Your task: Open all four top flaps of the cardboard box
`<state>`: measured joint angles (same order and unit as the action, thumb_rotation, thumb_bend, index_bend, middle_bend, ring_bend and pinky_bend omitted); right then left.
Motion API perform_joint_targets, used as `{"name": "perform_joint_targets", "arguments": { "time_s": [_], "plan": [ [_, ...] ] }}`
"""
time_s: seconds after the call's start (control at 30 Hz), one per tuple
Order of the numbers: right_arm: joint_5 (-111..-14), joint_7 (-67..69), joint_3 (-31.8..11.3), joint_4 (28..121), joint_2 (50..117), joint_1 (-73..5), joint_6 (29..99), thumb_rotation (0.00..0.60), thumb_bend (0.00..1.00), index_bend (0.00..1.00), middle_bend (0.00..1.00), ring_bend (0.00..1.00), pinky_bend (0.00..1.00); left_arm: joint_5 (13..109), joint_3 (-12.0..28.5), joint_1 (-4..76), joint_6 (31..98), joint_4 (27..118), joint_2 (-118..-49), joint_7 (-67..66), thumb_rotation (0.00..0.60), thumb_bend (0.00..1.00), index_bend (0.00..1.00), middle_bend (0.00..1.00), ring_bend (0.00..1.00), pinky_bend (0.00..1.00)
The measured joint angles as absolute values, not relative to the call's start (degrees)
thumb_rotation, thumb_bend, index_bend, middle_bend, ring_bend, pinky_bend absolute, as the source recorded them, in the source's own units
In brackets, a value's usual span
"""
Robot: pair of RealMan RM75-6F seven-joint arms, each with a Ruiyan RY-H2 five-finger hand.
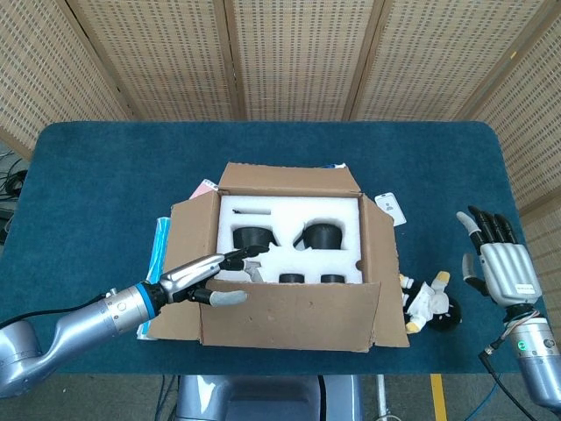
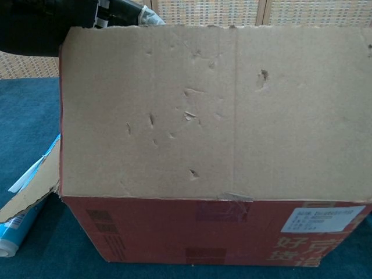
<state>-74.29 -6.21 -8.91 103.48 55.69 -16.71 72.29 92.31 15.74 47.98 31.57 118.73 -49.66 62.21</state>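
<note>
Left hand [image 1: 206, 279] pinching near flap [image 1: 289, 314], partly raised | right hand [image 1: 500, 267] empty, fingers spread

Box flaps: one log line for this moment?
left hand lifting near flap | near flap partly raised | other flaps open | right hand idle, open

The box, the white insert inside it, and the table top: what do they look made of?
The box looks like matte brown cardboard, dented and creased at its flaps. The white insert looks like moulded foam, with round cut-outs holding dark items. The table top seems covered in blue cloth or carpet, going by its fuzzy, unshiny surface.
</note>
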Motion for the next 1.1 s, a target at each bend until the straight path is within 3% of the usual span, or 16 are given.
{"name": "perform_joint_targets", "arguments": {
  "time_s": [0.2, 0.43, 0.63, 1.1],
  "plan": [
    [-74.13, -6.6, -8.96, 103.92, 55.51, -16.65, 72.52, 0.6, 0.72, 0.06, 0.03, 0.0, 0.0, 108.71, 10.04, 50.74, 40.16, 116.31, -47.04, 84.78, 0.136, 0.11, 0.36, 0.0, 0.0, 0.0],
    [-74.06, -6.82, -8.93, 104.14, 55.44, -16.58, 72.63, 0.6, 0.72, 0.06, 0.03, 0.0, 0.0, 126.11, -0.72, 57.13, 56.49, 109.65, -44.85, 105.49, 0.135, 0.11, 0.36, 0.0, 0.0, 0.0],
    [-74.02, -6.85, -8.94, 104.3, 55.39, -16.52, 72.73, 0.6, 0.72, 0.06, 0.03, 0.0, 0.0, 131.42, -6.59, 61.39, 63.11, 106.3, -44.21, 110.81, 0.135, 0.11, 0.36, 0.0, 0.0, 0.0],
    [-73.97, -7.24, -8.86, 104.64, 55.28, -16.43, 72.85, 0.6, 0.72, 0.06, 0.03, 0.0, 0.0, 133.86, -13.46, 65.34, 67.7, 105.11, -45.87, 112.92, 0.128, 0.12, 0.36, 0.0, 0.0, 0.0]
  ]
}}
